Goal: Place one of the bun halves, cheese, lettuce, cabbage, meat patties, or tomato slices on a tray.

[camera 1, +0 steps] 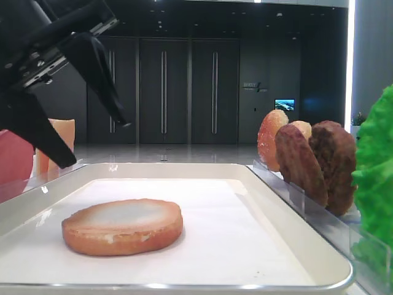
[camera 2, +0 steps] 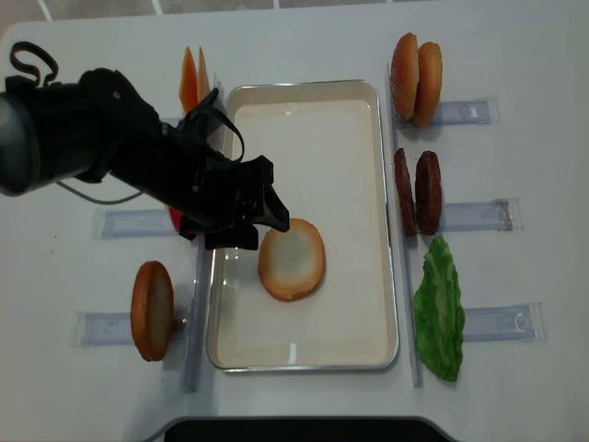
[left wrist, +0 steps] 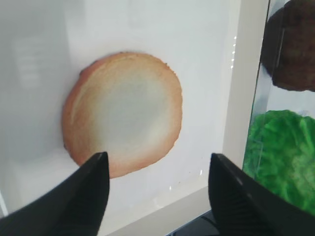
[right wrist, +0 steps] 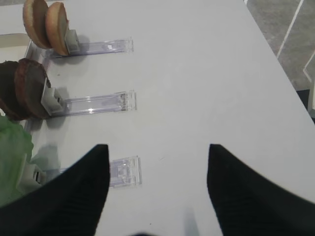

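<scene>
On the far left of the overhead view a bun half (camera 2: 152,310) stands on edge in a clear rack (camera 2: 103,328) on the white table (camera 2: 304,41). Further back, orange cheese slices (camera 2: 191,81) stand upright just beside the tray's left rim.

The left gripper (camera 2: 256,210) reaches in over the left rim of the tray (camera 2: 304,354). Its jaws are spread wide and hold nothing. In the left wrist view only the left finger hangs above the near edge of the bun, clear of it; the high exterior view confirms the tips are raised above the tray.

The handled bun (camera 2: 292,259) lies flat on the tray's white liner, pale face up, crust ring showing round the edge. It sits in the left-centre of the tray, in the half nearer the robot, apart from every rim.

Right of the tray, three clear racks lie in a row. The furthest carries two bun halves (camera 2: 416,70) on edge, touching. The middle one carries two dark patties (camera 2: 417,191) on edge, side by side. The nearest carries the lettuce (camera 2: 439,309), whose leaf lies just beside the tray's right rim.

The right gripper (right wrist: 157,191) shows only in its own wrist view. Its jaws are spread apart and empty, over bare table, with the ends of the right-hand racks ahead of it.
</scene>
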Motion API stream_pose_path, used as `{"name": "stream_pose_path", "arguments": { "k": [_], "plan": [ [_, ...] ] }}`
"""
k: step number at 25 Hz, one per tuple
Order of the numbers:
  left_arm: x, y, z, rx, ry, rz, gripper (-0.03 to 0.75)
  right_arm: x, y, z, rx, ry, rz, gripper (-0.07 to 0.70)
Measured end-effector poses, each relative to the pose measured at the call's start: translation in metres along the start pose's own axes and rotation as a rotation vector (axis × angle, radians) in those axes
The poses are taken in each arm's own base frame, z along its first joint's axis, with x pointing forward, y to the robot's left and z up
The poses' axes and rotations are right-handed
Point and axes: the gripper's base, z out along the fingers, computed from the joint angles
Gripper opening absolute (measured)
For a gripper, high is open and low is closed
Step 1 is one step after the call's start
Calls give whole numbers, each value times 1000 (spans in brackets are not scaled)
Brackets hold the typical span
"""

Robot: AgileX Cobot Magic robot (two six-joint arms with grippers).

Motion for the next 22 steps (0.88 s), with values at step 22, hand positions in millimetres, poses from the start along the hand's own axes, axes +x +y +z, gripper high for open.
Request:
{"name": "stream_pose_path", "arguments": {
  "k": [22],
  "plan": [
    [-19, -19, -88, -477, 76, 246, 472, 0, 0, 0, 0, 0, 0, 416]
  ]
}}
